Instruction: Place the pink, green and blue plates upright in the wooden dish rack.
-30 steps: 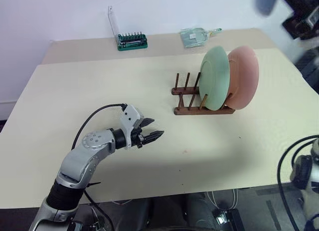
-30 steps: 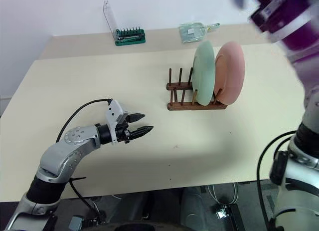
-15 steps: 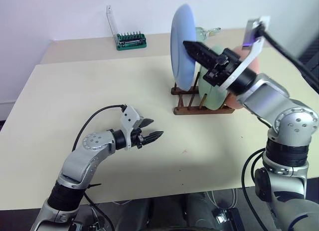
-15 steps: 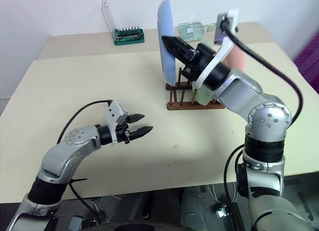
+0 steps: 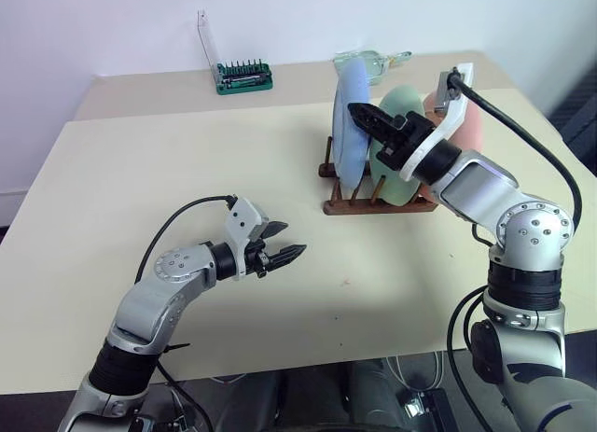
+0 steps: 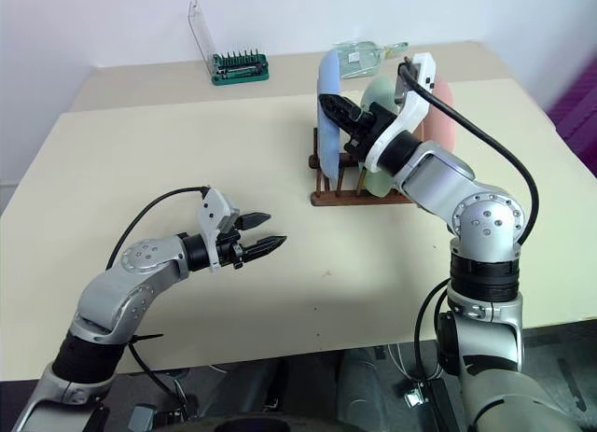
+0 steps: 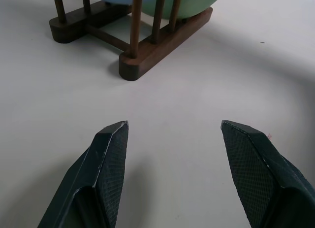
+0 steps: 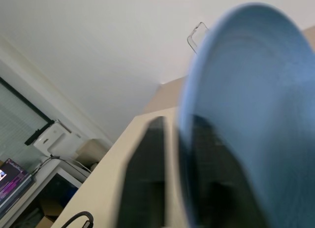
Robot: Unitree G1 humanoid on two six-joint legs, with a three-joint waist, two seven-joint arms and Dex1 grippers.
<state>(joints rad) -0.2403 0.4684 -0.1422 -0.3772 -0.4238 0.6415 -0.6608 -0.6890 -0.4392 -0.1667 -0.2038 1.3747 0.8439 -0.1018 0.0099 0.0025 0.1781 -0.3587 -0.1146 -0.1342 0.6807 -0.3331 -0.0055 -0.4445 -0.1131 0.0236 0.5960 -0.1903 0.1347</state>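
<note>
Now lower | blue plate (image 5: 352,119) in wooden dish rack (image 5: 373,203) | right tool (image 5: 366,118) straddling its rim, grip unclear | left tool (image 5: 280,255) wide

A green screwdriver-bit holder (image 5: 246,77) with its clear lid raised stood at the beige desk's (image 5: 140,171) far edge; a clear packet (image 5: 371,62) lay nearby.

A pale beige surface (image 5: 187,152) carries a dark wooden dish rack (image 5: 373,204) at centre right, with a green bit holder (image 5: 246,77) and a clear packet (image 5: 373,62) along its far edge.
</note>
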